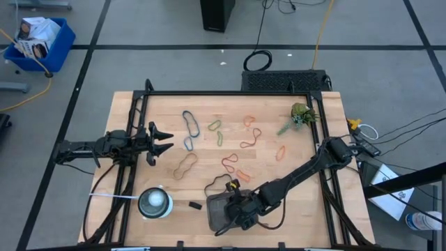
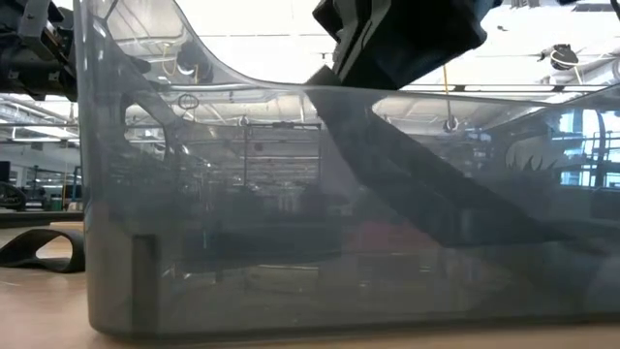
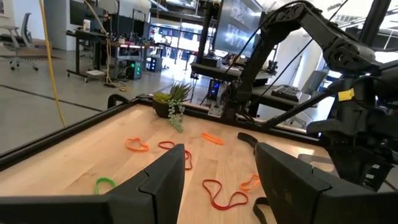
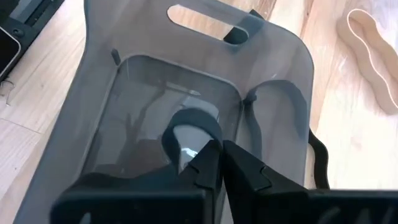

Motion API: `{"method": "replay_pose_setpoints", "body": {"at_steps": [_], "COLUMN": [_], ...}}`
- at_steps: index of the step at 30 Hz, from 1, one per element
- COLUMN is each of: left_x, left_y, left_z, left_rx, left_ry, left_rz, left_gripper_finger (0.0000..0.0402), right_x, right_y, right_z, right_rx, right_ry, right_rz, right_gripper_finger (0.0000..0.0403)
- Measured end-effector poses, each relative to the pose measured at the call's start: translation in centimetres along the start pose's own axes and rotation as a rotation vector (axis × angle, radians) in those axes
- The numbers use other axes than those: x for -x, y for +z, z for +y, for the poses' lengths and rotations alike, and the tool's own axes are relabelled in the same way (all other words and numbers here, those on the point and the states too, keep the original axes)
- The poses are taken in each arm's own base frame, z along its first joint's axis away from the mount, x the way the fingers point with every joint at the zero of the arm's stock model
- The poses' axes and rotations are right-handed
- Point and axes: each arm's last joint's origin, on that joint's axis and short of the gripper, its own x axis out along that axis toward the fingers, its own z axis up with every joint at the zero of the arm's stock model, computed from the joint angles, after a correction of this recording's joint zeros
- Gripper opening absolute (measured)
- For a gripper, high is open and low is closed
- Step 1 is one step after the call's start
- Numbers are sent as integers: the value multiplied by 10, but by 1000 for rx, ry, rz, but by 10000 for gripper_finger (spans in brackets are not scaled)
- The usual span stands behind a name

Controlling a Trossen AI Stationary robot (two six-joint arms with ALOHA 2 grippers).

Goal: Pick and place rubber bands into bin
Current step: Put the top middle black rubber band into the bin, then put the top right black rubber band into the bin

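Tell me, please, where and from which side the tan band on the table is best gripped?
Grip the tan band at its pinched middle, coming straight down from above. It lies flat in a wavy figure-eight shape, and at the waist the two strands run close together, so one pinch could catch both. The open left pincer waits nearby.

Grey floor [image 1: 139, 28] crossing with black tape lines, blue crate [image 1: 40, 43] sitting at 1 corner, office chair [image 3: 22, 37] standing beyond.

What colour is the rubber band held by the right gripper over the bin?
Black; the right wrist view shows it best.
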Motion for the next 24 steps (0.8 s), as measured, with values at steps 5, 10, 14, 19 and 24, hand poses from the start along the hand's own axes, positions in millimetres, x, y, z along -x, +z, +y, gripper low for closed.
{"method": "replay_pose_setpoints", "body": {"at_steps": [5, 10, 14, 19, 24], "left_x": [0, 0, 0, 0, 0], "left_y": [0, 0, 0, 0, 0], "left_z": [0, 0, 0, 0, 0], "left_rx": [0, 0, 0, 1, 0], "left_ry": [0, 0, 0, 0, 0], "left_rz": [0, 0, 0, -1, 0], "left_gripper_finger": [202, 203, 202, 202, 202], "right_x": [0, 6, 32, 86, 143], "right_y": [0, 1, 7, 9, -12], "right_z": [0, -1, -8, -21, -34], "right_rx": [-1, -11, -56, -126, -253], "right_ry": [1, 2, 25, 108, 106], "right_rz": [-1, -4, -41, -78, 25], "right_gripper_finger": [55, 108, 134, 147, 148]}}
